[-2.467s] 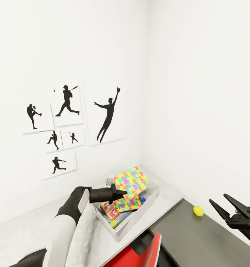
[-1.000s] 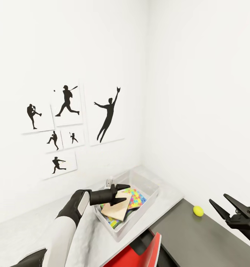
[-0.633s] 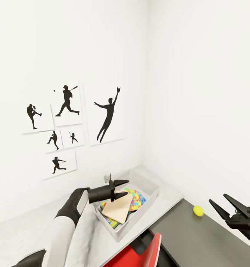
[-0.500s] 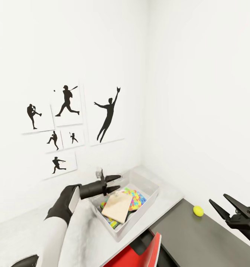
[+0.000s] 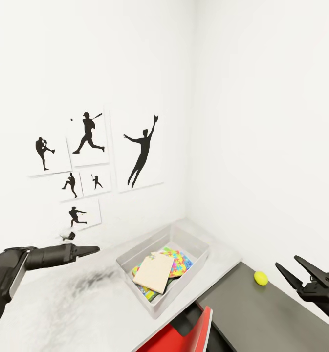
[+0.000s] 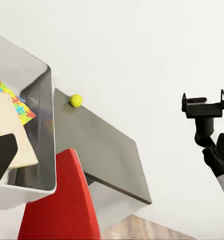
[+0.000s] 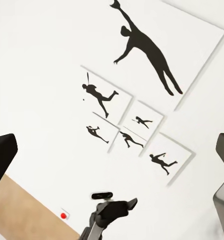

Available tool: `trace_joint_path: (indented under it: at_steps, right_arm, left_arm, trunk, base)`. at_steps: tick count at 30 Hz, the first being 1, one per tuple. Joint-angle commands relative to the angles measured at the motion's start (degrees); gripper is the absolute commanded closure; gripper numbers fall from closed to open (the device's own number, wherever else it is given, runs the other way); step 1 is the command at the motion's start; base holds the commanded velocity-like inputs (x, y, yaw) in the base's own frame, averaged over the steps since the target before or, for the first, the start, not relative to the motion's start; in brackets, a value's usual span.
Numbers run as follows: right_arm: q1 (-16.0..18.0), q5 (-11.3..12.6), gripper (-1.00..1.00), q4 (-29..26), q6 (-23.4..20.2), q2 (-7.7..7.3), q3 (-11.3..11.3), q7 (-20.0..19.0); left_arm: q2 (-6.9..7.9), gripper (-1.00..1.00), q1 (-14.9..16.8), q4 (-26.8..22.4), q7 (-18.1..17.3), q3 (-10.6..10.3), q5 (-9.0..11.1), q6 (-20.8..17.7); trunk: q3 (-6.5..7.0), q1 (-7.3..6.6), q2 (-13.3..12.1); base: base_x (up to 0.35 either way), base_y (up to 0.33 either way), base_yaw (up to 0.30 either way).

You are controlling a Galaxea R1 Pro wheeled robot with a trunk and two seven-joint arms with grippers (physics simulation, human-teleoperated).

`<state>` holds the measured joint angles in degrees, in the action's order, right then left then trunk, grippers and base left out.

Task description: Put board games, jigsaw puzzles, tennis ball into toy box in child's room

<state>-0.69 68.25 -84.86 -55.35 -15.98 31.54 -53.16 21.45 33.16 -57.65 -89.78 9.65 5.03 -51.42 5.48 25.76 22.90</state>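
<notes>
the toy box [image 5: 196,270] sits near the far right end of the light-grey worktop [image 5: 71,313], close to the room corner, one long wall near the worktop's front edge. inside it a jigsaw puzzle [image 5: 182,261] lies flat with a plain beige square [image 5: 154,272] tilted over it, more puzzle pattern peeking out at the near end; all of it sits below the rim. the tennis ball [image 5: 261,278] rests on the lower dark grey shelf unit [image 5: 242,313], near the wall and well apart from the box; in the left wrist view the ball [image 6: 76,100] sits just beyond the box wall [image 6: 39,130]

the left tool [image 5: 88,250] hangs over the bare worktop, well to the left of the box, fingers spread wide and holding nothing, the stretch of worktop between it and the box open. the right tool [image 5: 293,267] hovers over the shelf unit's right side, beside the ball but apart from it, its two fingers spread wide and empty. a red chair back [image 5: 186,335] stands against the front edge below the box. black sports-silhouette pictures [image 5: 88,166] hang on the wall above the worktop
</notes>
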Motion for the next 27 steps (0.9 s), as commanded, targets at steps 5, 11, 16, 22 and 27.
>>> trace_joint_path:
  at_steps: [5, 11, 16, 22, 27]
  right_arm:
    - [-0.01, 0.04, -1.0, 0.03, -0.2, 0.06, 0.02, -0.02]
    - [-0.01, 0.04, -1.0, -0.01, -0.15, 0.12, -0.04, 0.04]
    - [-0.01, 0.04, -1.0, -0.04, -0.09, 0.16, -0.07, 0.15]
    - [-0.01, 0.04, -1.0, -0.02, -0.02, 0.16, -0.18, 0.24]
    - [-0.01, 0.04, -1.0, 0.03, -0.02, 0.16, -0.16, 0.25]
  left_arm:
    - [1.68, -1.0, -2.29, -0.25, -0.22, 2.09, 0.14, 1.35]
    - [1.88, -1.0, -2.63, -0.52, -0.22, 4.61, 0.14, 1.8]
    - [2.03, -1.0, -2.66, -0.61, -0.22, 4.92, 0.15, 1.91]
    - [2.33, -1.0, -2.66, -0.62, -0.22, 4.95, 0.15, 1.93]
    - [2.31, -1.0, -2.66, -0.62, -0.22, 4.94, 0.15, 1.93]
  trunk:
    - [0.25, 0.02, 0.02]
    - [0.65, 0.02, 0.02]
    - [1.0, 0.02, 0.02]
    - [1.41, 0.02, 0.02]
    - [1.75, 0.02, 0.02]
  base:
    - [0.0, 0.0, -0.138]
    - [-0.11, 0.033, -0.189]
    - [-0.079, 0.017, -0.199]
    - [-0.091, 0.002, -0.202]
    - [-0.158, 0.0, -0.205]
